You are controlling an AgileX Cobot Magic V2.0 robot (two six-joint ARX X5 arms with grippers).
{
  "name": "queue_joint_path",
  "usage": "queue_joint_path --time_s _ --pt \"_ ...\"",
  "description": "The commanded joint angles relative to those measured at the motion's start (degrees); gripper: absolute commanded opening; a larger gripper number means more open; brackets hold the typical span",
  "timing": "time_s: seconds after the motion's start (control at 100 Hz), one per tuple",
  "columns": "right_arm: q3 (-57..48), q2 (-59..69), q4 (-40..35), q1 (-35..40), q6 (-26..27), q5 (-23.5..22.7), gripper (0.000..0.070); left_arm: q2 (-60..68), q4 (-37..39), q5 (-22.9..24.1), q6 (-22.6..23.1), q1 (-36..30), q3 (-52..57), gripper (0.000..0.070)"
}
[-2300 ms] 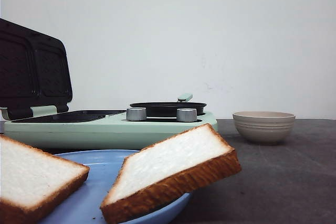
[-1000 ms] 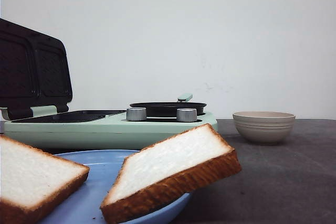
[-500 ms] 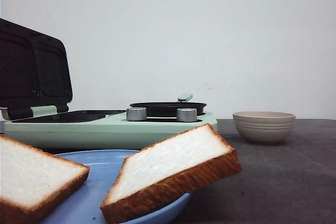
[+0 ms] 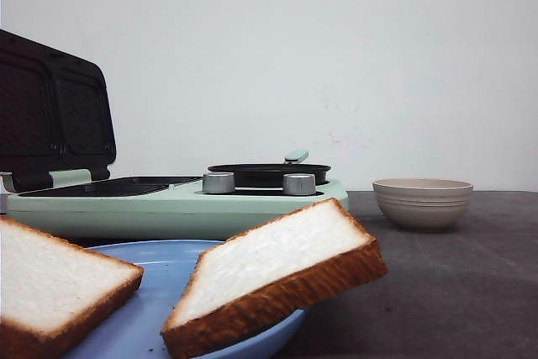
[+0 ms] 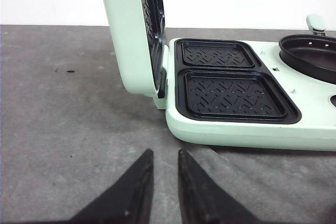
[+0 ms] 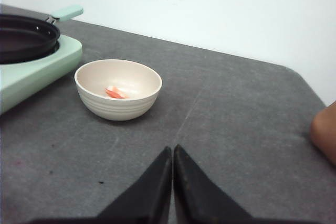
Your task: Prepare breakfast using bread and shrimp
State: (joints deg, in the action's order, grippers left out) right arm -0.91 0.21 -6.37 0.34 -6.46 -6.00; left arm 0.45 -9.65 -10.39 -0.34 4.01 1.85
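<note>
Two bread slices [image 4: 273, 279] rest on a blue plate [image 4: 160, 292] before the mint cooker [image 4: 176, 203]

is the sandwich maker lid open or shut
Open. The lid stands upright, hinged back from the sandwich maker, baring both dark ribbed plates, which are empty.

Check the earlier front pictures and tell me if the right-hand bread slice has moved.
No. The right bread slice sits on the blue plate, its raised corner below the right silver knob, as before.
</note>
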Motion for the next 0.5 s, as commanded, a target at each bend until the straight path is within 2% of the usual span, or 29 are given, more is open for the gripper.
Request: queue_joint_path --time_s 0.0,0.14,0.33,0.42,0.49 --pt "0.2 0.0 0.8 0.1 3.4 0.0 0.0 0.0 0.7 0.0 -0.4 0.1 -1.0 0.0028" --pt "0.2 0.0 0.8 0.1 7.3 0.0 0.0 0.0 1.4 0.0 -3.8 0.1 -1.0 0.0027" --pt "0.2 0.0 0.5 0.1 20.1 -0.1 0.0 0.0 1.9 -0.2 -8.9 0.1 -1.0 0.0027" --pt "0.0 0.0 0.2 0.1 25.5 -0.8 0.0 0.0 1.9 -0.1 -16.9 0.1 -0.9 0.001" --pt "-0.9 0.0 -0.1 0.1 30.4 -3.8 0.0 0.0 1.5 -0.2 -24.1 0.1 -0.2 0.001"
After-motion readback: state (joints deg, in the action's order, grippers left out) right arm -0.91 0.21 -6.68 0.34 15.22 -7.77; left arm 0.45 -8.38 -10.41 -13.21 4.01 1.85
